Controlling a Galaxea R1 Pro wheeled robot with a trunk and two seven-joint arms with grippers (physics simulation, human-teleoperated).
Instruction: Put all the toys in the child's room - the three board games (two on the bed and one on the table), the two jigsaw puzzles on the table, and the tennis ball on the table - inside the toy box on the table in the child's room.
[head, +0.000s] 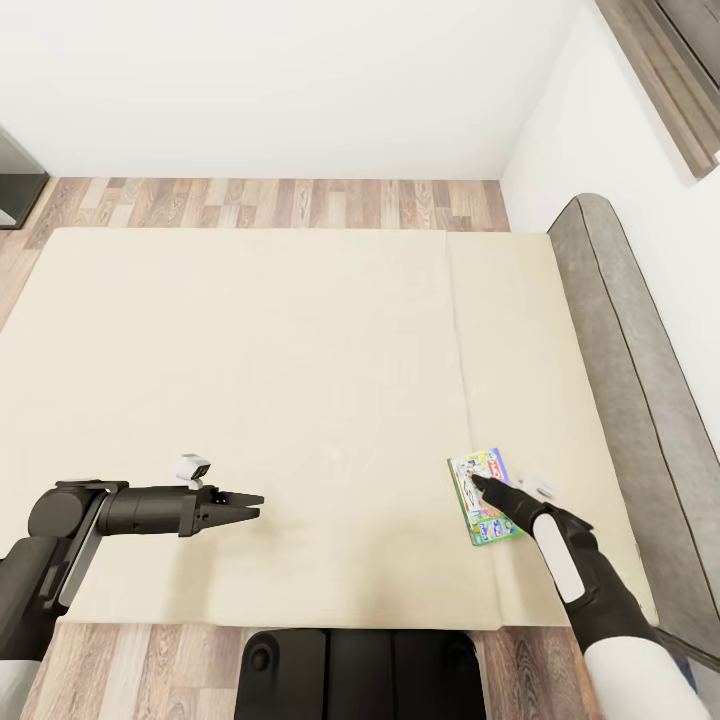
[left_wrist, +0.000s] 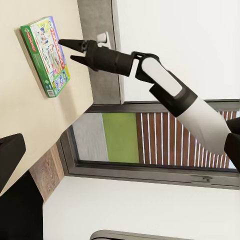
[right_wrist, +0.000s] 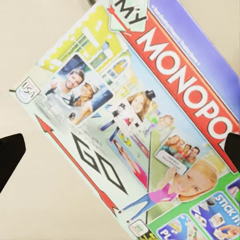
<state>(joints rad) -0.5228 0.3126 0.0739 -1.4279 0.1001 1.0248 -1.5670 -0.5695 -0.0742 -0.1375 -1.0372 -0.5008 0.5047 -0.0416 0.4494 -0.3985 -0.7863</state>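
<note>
A colourful Monopoly board game (head: 463, 497) lies flat on the cream bed cover (head: 280, 380), near the bed's right front corner. My right gripper (head: 480, 487) hovers just above the box, open, with its dark fingertips (right_wrist: 11, 156) spread toward opposite sides of the lid (right_wrist: 125, 115). From the left wrist view the right gripper (left_wrist: 66, 50) points at the game (left_wrist: 46, 55) with a gap between its fingers. My left gripper (head: 245, 505) hangs over the bed's left front part, open and holding nothing. The toy box, the table and the other toys are out of view.
A grey padded headboard (head: 620, 330) runs along the bed's right side against the white wall. A window (left_wrist: 150, 140) sits above it. Wooden floor (head: 280, 200) lies beyond the bed, with dark furniture (head: 15, 180) at the far left. My base (head: 360, 675) touches the bed's front edge.
</note>
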